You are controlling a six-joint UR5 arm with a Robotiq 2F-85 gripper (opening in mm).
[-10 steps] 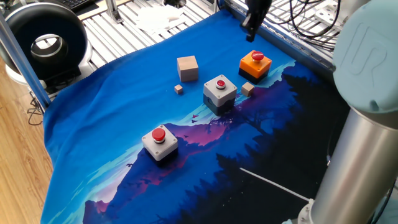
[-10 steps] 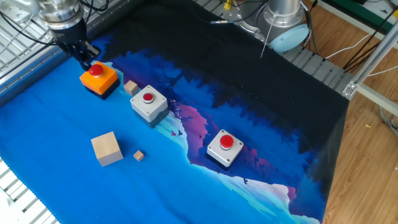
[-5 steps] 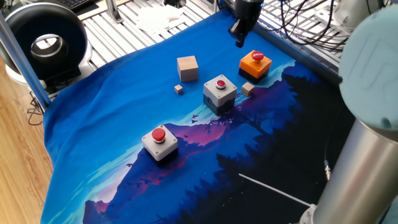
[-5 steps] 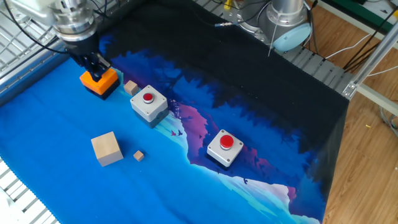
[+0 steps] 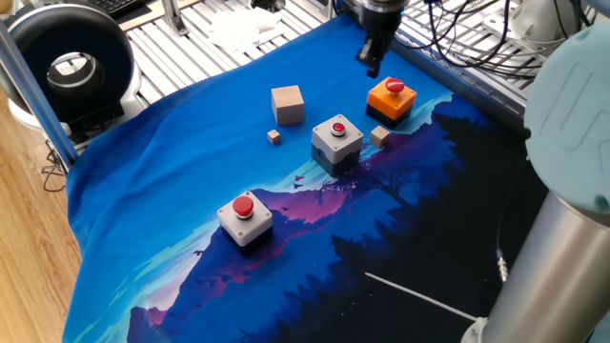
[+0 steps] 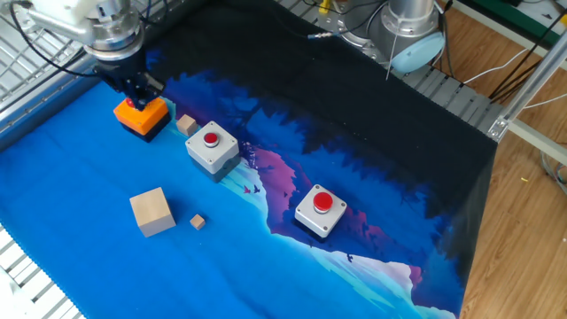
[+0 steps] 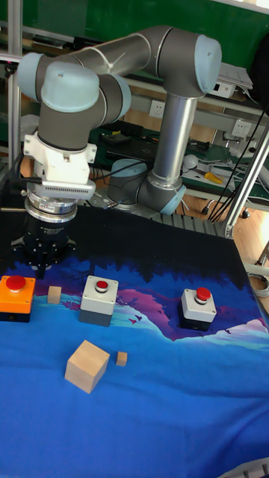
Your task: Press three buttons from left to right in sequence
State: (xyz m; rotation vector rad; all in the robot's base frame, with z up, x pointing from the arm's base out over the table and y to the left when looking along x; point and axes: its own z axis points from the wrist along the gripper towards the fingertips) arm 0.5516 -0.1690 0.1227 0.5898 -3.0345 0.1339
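Note:
Three red-topped buttons stand in a row on the blue cloth. The orange button box [image 5: 392, 99] [image 6: 142, 117] [image 7: 16, 296] is at one end. A grey box [image 5: 336, 139] [image 6: 211, 147] [image 7: 99, 298] sits in the middle, and a second grey box [image 5: 245, 217] [image 6: 320, 211] [image 7: 198, 308] is at the other end. My gripper [image 5: 371, 69] [image 6: 141, 92] [image 7: 41, 270] points down close to the orange box, slightly above and off to one side of its button. In the other fixed view it hides most of that button. No view shows a gap or contact between the fingertips.
A large tan wooden cube [image 5: 287, 104] [image 6: 151, 212] [image 7: 87, 365] and a tiny cube [image 5: 274, 136] [image 6: 198, 221] lie in front of the row. Another small cube [image 5: 380, 135] [image 6: 187, 125] [image 7: 54, 294] sits between the orange and middle boxes. Metal slats border the cloth.
The gripper has shifted sideways along the far edge of the cloth and come lower. It now covers the orange box's button in the other fixed view. Boxes and cubes have not moved.

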